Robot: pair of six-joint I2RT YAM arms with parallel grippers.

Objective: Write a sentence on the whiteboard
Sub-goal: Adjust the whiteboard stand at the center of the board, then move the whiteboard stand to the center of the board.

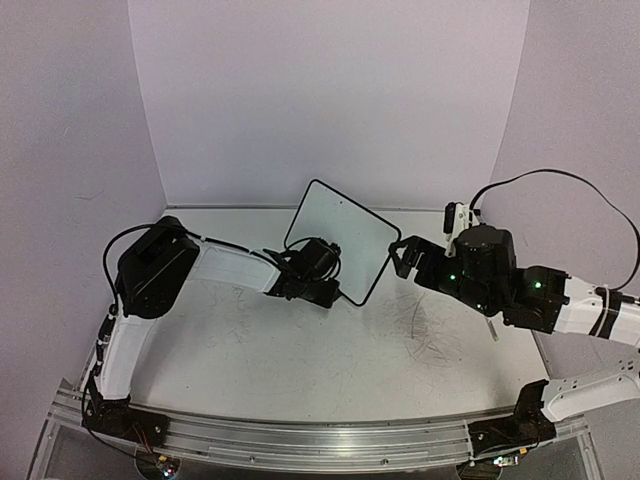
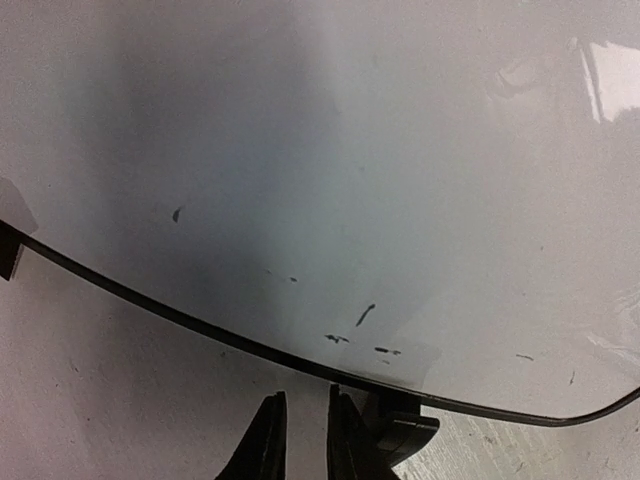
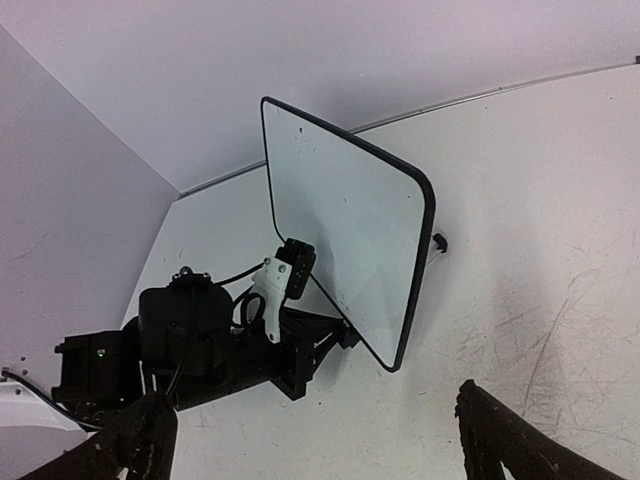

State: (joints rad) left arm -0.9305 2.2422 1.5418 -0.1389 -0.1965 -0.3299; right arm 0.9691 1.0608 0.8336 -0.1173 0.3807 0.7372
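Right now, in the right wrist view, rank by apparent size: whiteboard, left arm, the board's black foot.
1. whiteboard and left arm: they look about alike, so unranked.
2. foot: clearly smallest.

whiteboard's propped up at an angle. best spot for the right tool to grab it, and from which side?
Likely the thin framed edge of the whiteboard nearest the right tool, approached from the right so the tool straddles that edge. The board is tilted up and shows that edge side-on to the open tool, while the left arm crowds the other near edge.
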